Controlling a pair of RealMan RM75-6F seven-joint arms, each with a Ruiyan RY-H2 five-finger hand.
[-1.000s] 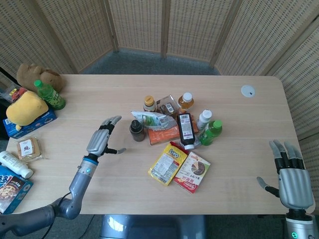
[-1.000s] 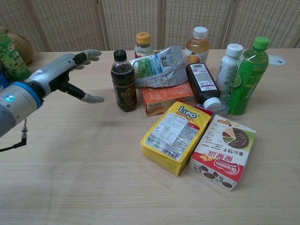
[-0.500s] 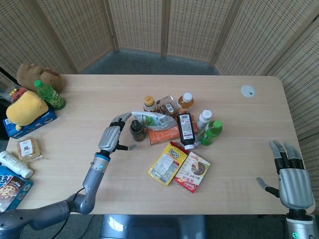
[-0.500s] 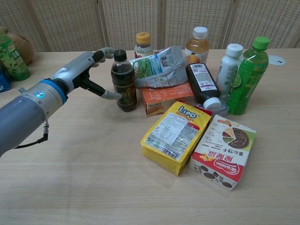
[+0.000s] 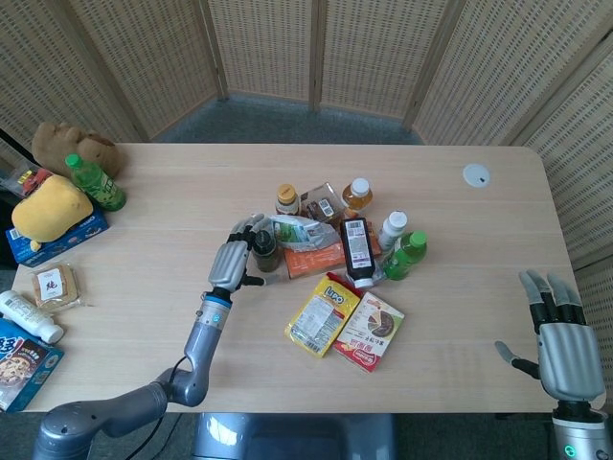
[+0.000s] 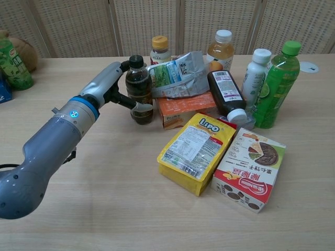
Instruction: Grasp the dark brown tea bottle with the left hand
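Dark brown tea bottle (image 6: 138,90) stands upright on the worktop (image 6: 104,198), touching the orange box. Left hand (image 6: 112,86) was well apart a second ago; now its fingers (image 6: 141,107) wrap the bottle, so the grasp looks basically made. Right hand (image 5: 560,350) rests idle, fingers released.

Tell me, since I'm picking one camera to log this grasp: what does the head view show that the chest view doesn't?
Only the head view shows the right hand, open by the table's near right edge, and the yellow plush at the far left. The chest view more plainly shows the thumb wrapped across the front of the dark brown tea bottle. Both show the left hand around that upright bottle, beside the orange box.
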